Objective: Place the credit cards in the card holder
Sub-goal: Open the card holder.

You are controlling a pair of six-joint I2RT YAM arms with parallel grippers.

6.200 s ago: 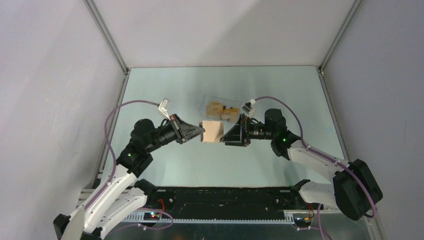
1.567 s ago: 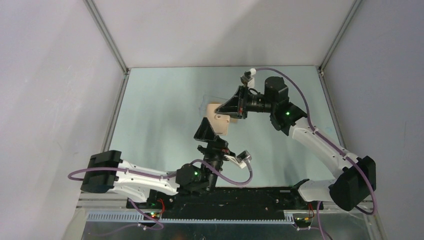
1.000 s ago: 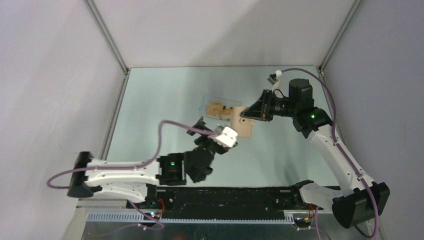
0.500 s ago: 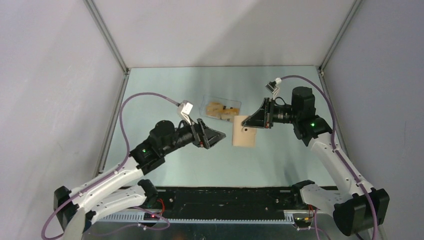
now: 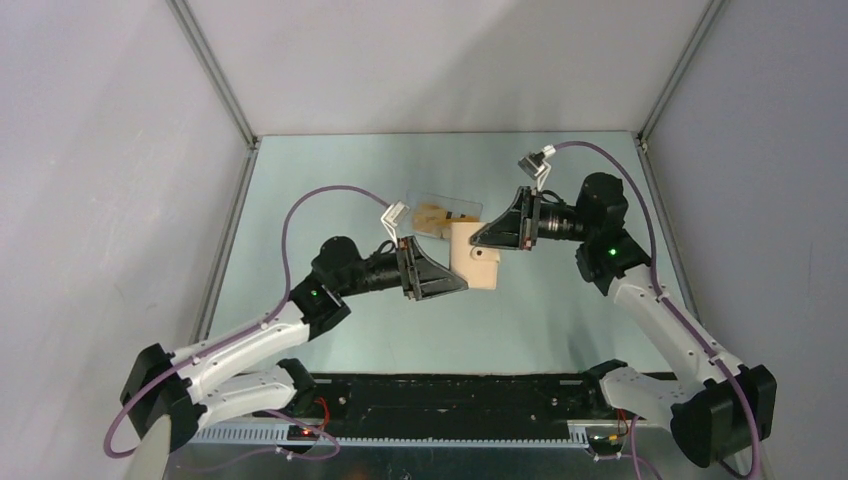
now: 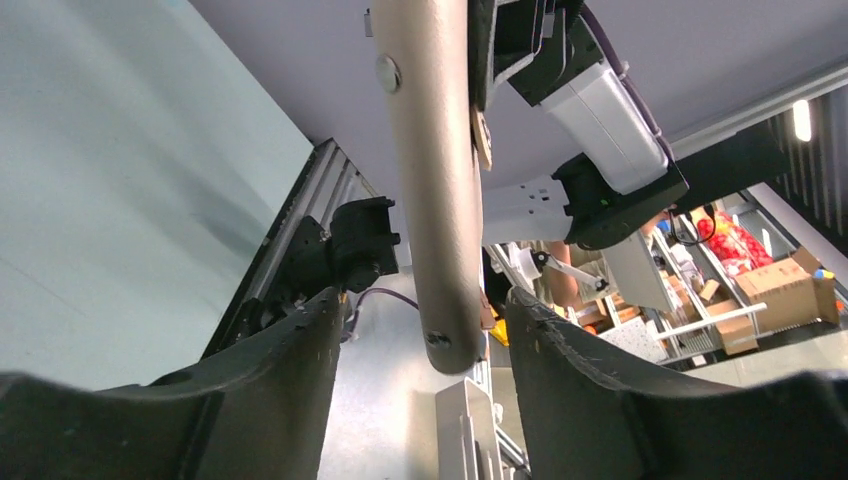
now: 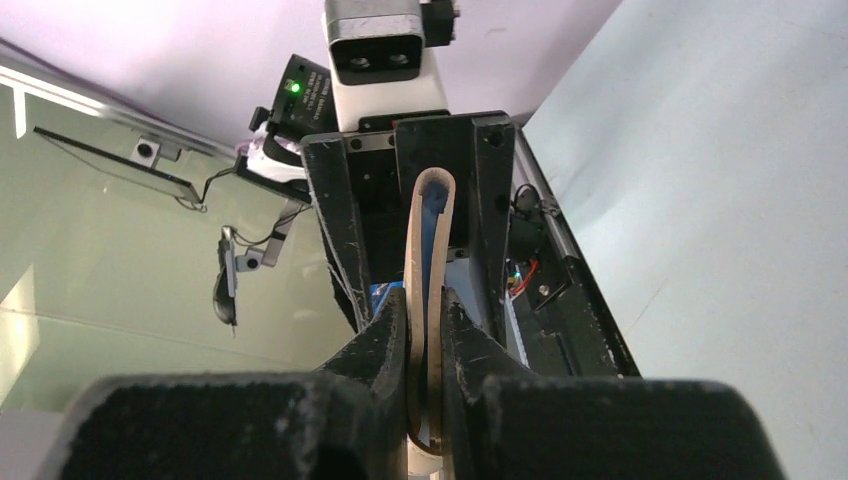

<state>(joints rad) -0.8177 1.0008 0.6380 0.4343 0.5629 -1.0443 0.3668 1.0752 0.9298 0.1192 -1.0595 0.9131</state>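
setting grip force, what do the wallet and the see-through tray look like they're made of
The wallet: tan with a matte face, folding in a soft rounded curve and carrying a small metal-looking stud, so probably leather or an imitation; which one cannot be told. The tray: clear with a slight sheen, the cards visible through it, so most likely plastic.

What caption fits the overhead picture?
The right tool pinches a tan wallet while the open left tool brackets its free end; cards sit in a clear tray.
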